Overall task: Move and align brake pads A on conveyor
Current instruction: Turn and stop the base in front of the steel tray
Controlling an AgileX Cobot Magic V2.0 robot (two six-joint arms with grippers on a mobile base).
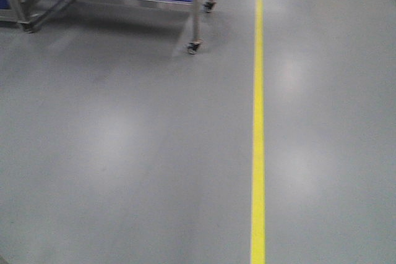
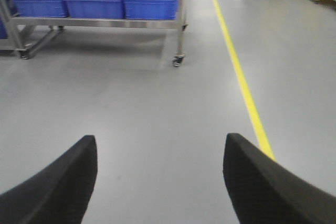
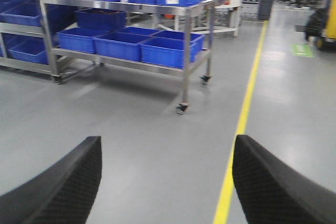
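Neither the brake pads nor the conveyor appears in any of the 3 views. Their direction from either hand, and the pads' long axis, cannot be determined. The left hand (image 2: 160, 139) is released and empty, its 2 fingers spread above bare grey floor (image 2: 157, 93). The right hand (image 3: 167, 140) is likewise released and empty. Both face a wheeled rack (image 3: 185, 77) of blue bins (image 3: 168, 51), left of a yellow line (image 1: 258, 122). Judgement: neither arm is nearer, so the conveyor must be located first.

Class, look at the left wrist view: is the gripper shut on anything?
No: the left gripper is open, its fingers wide apart with only bare floor between them.
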